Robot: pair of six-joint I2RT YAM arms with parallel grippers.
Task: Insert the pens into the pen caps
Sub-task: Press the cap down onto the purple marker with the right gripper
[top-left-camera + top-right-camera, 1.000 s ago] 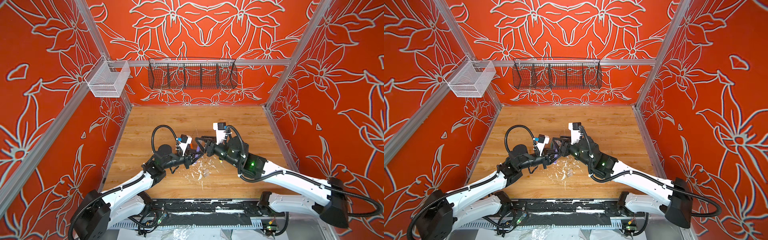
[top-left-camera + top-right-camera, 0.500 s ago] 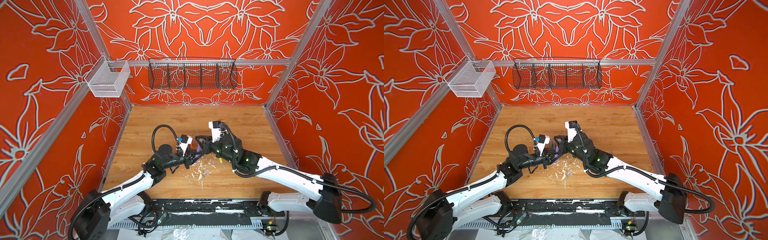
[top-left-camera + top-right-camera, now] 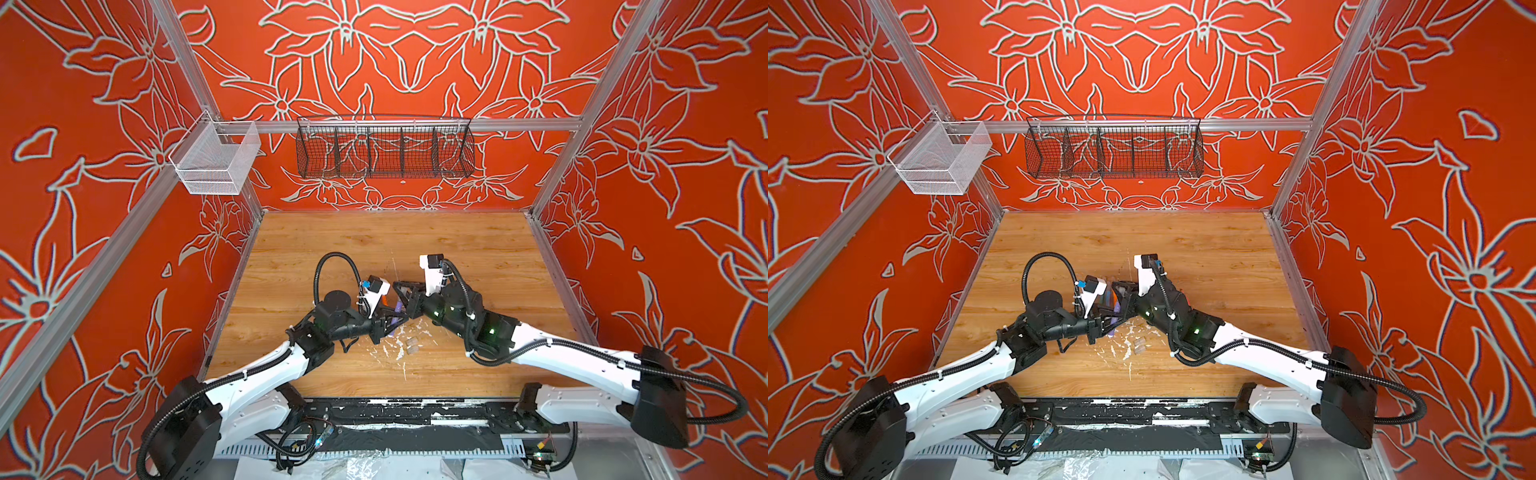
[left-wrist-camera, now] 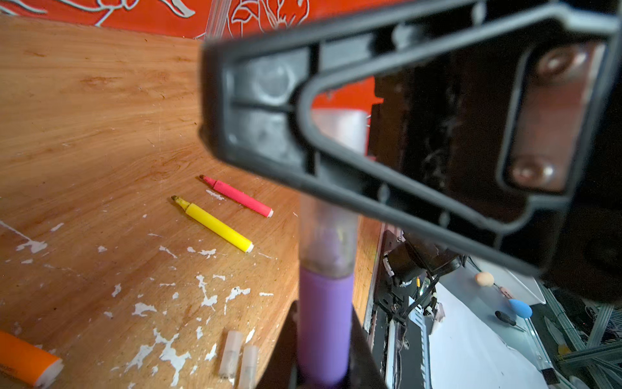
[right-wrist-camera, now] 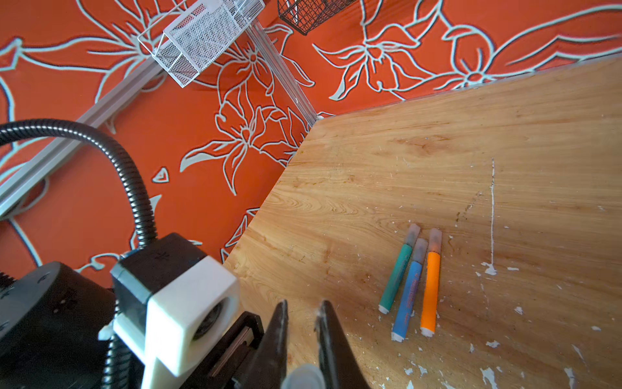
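Slim green pen, blue pen and orange pen lie capped. Left gripper clamps the purple pen; right gripper pinches its clear plastic cap. Yellow pen and pink-red pen lie uncapped, with spare clear caps at five o'clock from the grippers.

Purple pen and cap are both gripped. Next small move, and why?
Probably push the right end effector along the pen's axis toward the left end effector to seat the cap. It is shut on the clear cap, which already sleeves the purple pen tip; the left grips the barrel. The yellow pen and pink pen lie uncapped.
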